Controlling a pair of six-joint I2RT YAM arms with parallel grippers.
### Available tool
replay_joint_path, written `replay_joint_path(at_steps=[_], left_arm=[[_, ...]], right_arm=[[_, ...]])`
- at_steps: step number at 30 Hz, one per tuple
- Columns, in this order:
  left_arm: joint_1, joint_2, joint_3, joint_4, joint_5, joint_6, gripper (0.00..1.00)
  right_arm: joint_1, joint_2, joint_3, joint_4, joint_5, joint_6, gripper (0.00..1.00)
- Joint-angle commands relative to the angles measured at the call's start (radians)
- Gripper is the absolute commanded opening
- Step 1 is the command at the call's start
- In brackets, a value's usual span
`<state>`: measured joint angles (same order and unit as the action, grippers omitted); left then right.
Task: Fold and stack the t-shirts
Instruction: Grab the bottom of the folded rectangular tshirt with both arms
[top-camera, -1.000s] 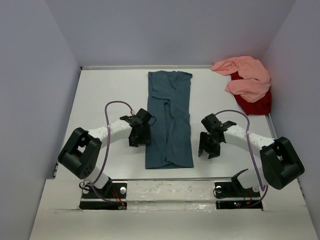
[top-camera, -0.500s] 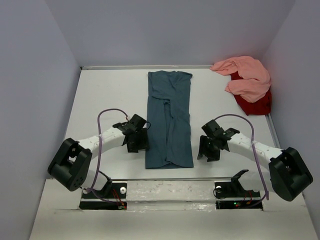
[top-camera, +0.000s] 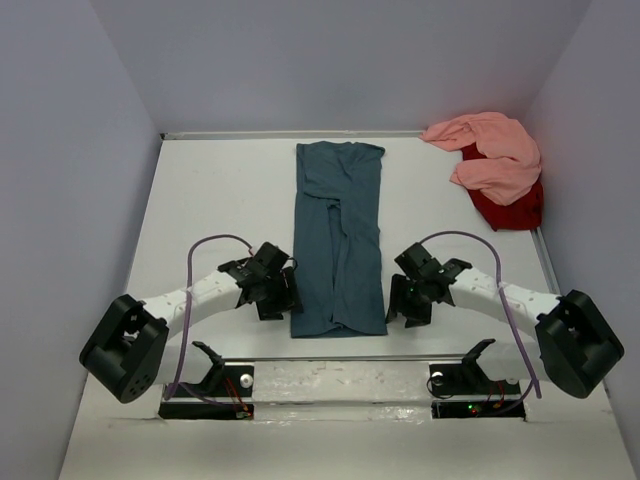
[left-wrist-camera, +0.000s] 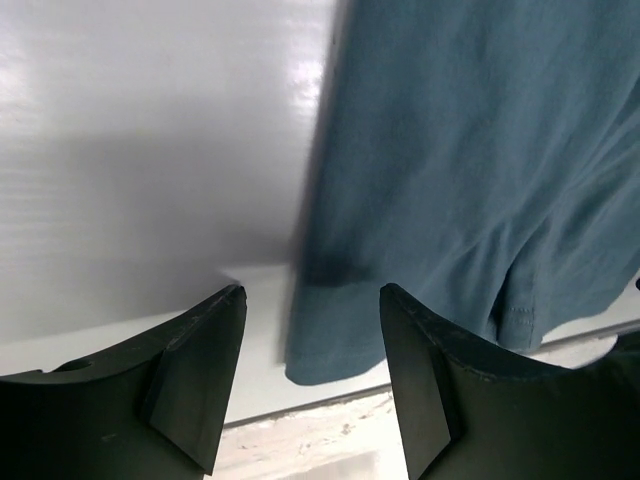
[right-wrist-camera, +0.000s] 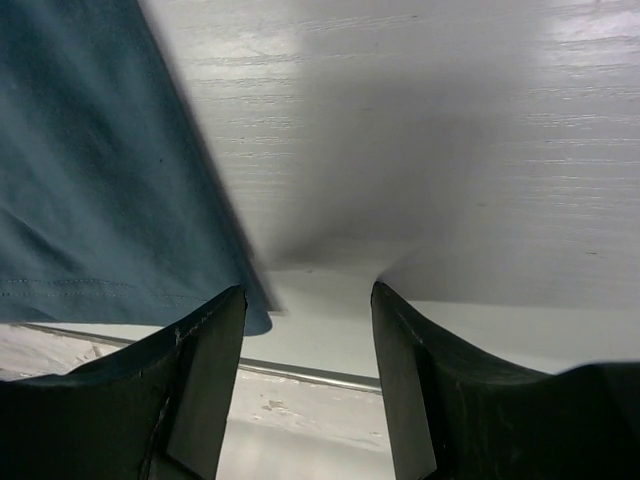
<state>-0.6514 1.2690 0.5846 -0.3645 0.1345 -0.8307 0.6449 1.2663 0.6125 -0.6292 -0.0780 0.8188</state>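
At centre of the top view, the dark teal t-shirt (top-camera: 338, 240) lies as a long strip on the white table (top-camera: 220, 190). Beside its bottom corners, the left gripper (top-camera: 279, 303) and right gripper (top-camera: 405, 310) hang wide apart, holding nothing. Upper right, the salmon t-shirt (top-camera: 495, 155) is crumpled over the red t-shirt (top-camera: 512, 212).

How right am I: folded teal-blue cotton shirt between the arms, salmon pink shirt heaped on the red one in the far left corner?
Wrong corner: the salmon pink cotton shirt on the red cotton shirt lies far right, per the top external view. Rest holds.

Bright even light, soft shadows, wrist-view blur
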Motion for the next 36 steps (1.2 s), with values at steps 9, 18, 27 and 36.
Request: replay_joint_path(at_steps=[9,18,27,36], left_arm=[[-0.120,-0.013,-0.063,-0.044,0.034,-0.119,0.70],[-0.146,-0.010,-0.085,-0.028,0.054,-0.151,0.70],[-0.152,0.012,-0.074,-0.033,0.051,-0.143,0.70],[-0.152,0.016,-0.071,-0.033,0.048,-0.146,0.67]], right_arm=[[0.055,0.042,-0.016,0.074,-0.009,0.055,0.59],[0.082,0.079,-0.008,0.106,-0.017,0.080,0.58],[0.101,0.088,-0.010,0.109,-0.022,0.088,0.49],[0.110,0.087,-0.026,0.106,-0.046,0.097,0.35]])
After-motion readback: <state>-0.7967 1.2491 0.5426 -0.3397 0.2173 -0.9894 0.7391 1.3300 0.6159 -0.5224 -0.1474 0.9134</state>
